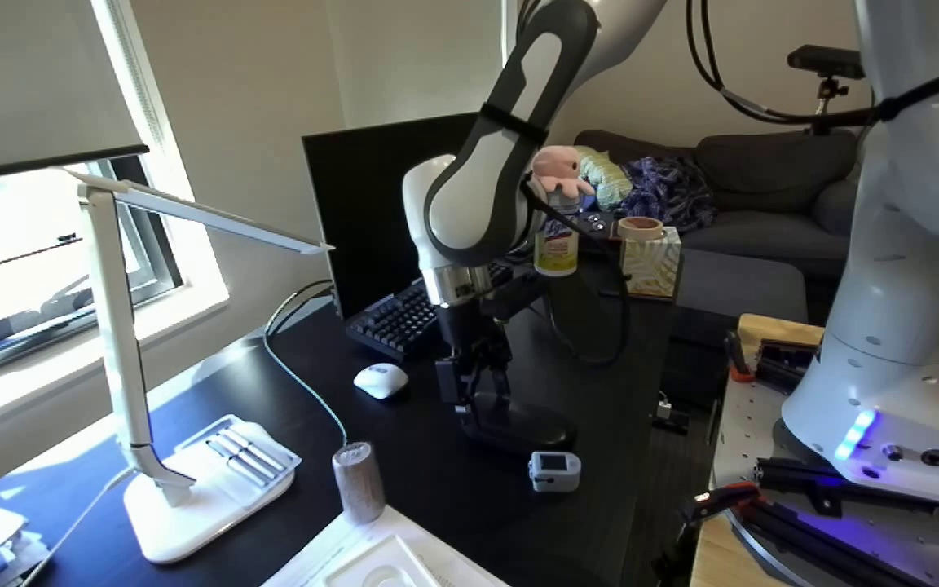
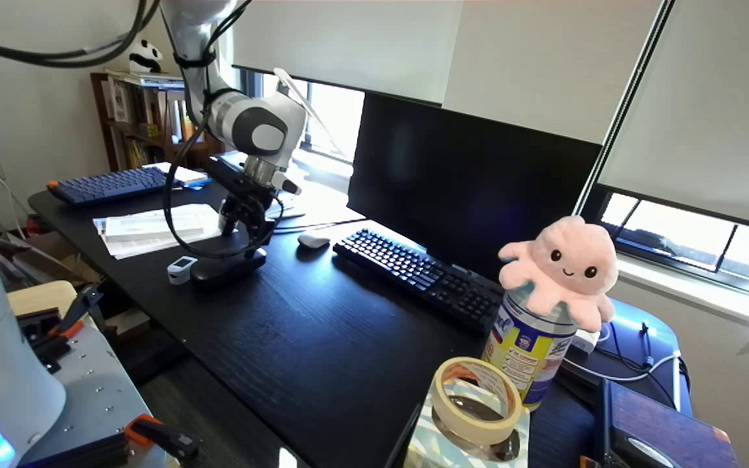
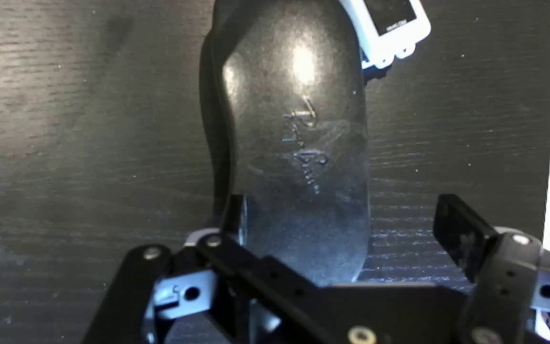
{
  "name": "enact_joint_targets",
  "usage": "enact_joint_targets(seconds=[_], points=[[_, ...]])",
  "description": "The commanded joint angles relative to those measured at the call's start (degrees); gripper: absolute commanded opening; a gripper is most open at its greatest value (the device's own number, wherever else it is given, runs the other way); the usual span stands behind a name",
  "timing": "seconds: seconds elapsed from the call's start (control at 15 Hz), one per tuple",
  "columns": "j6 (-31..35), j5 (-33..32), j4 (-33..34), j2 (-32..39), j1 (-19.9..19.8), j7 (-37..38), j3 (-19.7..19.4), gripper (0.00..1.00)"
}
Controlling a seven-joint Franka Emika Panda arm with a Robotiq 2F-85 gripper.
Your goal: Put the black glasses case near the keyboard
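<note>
The black glasses case (image 1: 531, 425) lies flat on the dark desk in both exterior views (image 2: 218, 270). In the wrist view the case (image 3: 299, 143) runs lengthwise, with embossed lettering on top. My gripper (image 3: 342, 217) is open over the case's near end. Its left finger overlaps the case's left edge; a gap separates the right finger from the case. Whether the left finger touches it I cannot tell. In an exterior view the gripper (image 1: 482, 395) points down at the case's end. The black keyboard (image 1: 400, 318) lies before the monitor, partly hidden by the arm; an exterior view shows it whole (image 2: 423, 273).
A grey-white gadget (image 3: 394, 33) sits against or close beside the case's far end. A white mouse (image 1: 381, 381) lies between case and keyboard. A wooden cylinder (image 1: 359, 481), a lamp (image 1: 200, 489), a wipes canister (image 2: 530, 344) with plush, and a second keyboard (image 2: 111, 185) stand around.
</note>
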Motion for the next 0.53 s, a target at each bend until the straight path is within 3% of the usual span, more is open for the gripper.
enact_joint_targets(seconds=[0.0,0.47], points=[[1.3,1.0,-0.2,1.5,0.1,0.3,-0.3,1.00],[1.3,0.3,-0.9,0.7,0.4,1.6,-1.4,1.00]])
